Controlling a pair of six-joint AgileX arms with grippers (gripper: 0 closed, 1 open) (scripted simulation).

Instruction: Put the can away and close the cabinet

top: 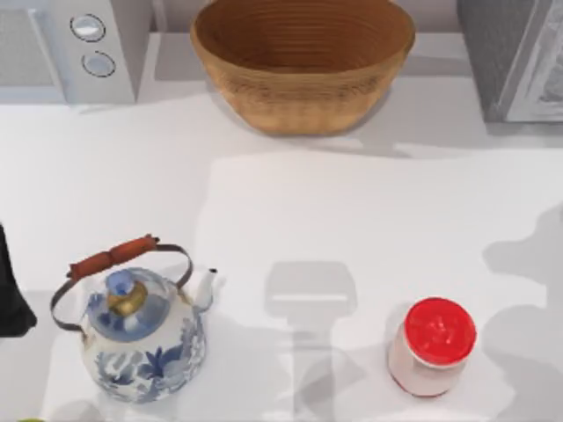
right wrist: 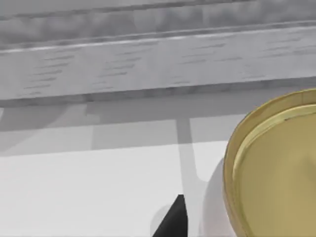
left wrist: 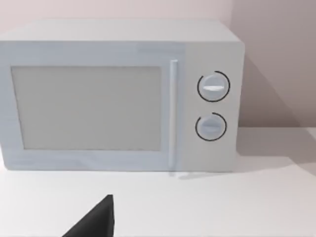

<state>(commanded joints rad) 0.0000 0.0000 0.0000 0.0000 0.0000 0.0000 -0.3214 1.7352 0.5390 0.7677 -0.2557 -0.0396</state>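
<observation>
At five o'clock on the worktop [top: 352, 202] stands the red-lidded can [top: 432, 345], ungrasped; pincer states I cannot tell, and a hasty reach might topple it toward the kettle [top: 141, 330].

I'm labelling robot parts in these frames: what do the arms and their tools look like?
Little shows. The left arm is a black, matte shape at the top view's left edge. In each wrist view a black, pointed tip of that arm's tool pokes in: left tool, right tool. No cables or markings are visible.
</observation>
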